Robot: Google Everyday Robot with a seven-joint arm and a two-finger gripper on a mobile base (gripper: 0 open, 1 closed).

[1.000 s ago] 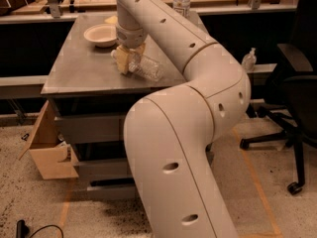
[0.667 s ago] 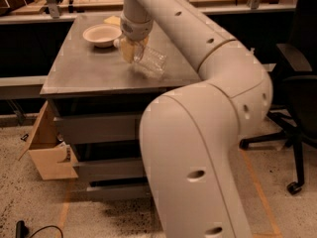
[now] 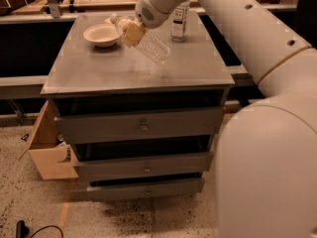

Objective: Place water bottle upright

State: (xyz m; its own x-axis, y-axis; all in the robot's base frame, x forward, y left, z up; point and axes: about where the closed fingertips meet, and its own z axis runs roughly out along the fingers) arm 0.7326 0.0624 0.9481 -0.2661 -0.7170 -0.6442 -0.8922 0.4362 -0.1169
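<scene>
The clear, ribbed water bottle (image 3: 154,48) tilts cap-left, clamped near its neck in the pincer (image 3: 132,32); open surface (image 3: 99,68) spreads toward the front edge.

White bowl (image 3: 101,34) and labelled bottle (image 3: 180,20) stand on a 3-drawer cabinet (image 3: 99,71).
</scene>
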